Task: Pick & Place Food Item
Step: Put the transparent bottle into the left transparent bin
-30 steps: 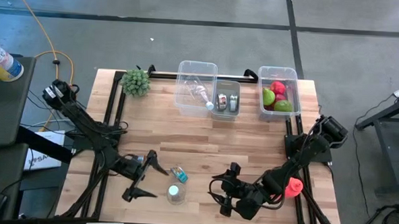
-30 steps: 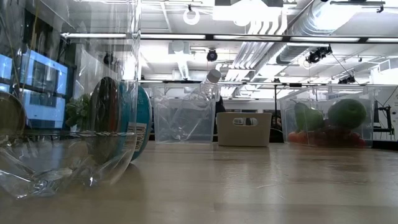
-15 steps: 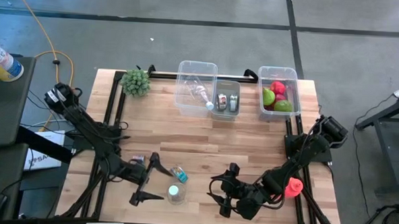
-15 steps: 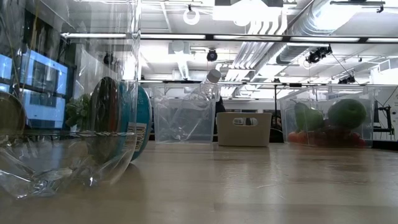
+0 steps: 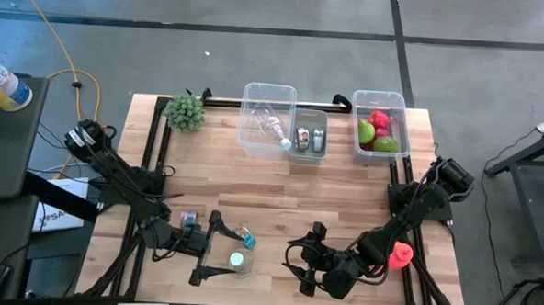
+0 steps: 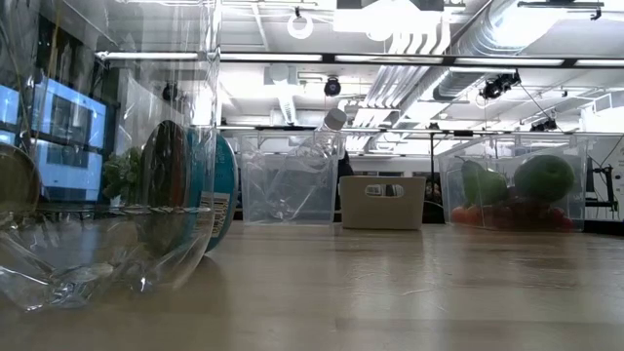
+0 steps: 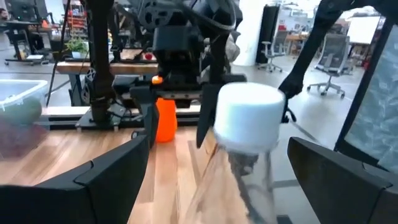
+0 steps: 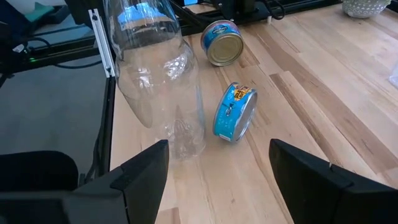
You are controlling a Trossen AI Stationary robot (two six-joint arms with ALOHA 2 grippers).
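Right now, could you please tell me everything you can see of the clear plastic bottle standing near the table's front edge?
The clear plastic bottle stands upright on the wooden table, looks empty, and carries a white cap. A blue can rests on edge beside it, apart. The left pincer, open, brackets it without visibly touching.

- Two black arms: left arm (image 5: pixel 124 178), right arm (image 5: pixel 421 210), built of slim links with bulkier joints.
- Loose black cables looping along both arms.
- Left gripper (image 5: pixel 214 251): two long, thin black fingers (image 7: pixel 106 180), flat and angular, matte.
- Right gripper (image 5: pixel 306 255): black, chunkier, wrapped in cable loops; broad, dark fingers (image 8: pixel 140 177) with blunt ends.
- Bright red-orange object (image 5: pixel 399 256) on the table by the right arm.
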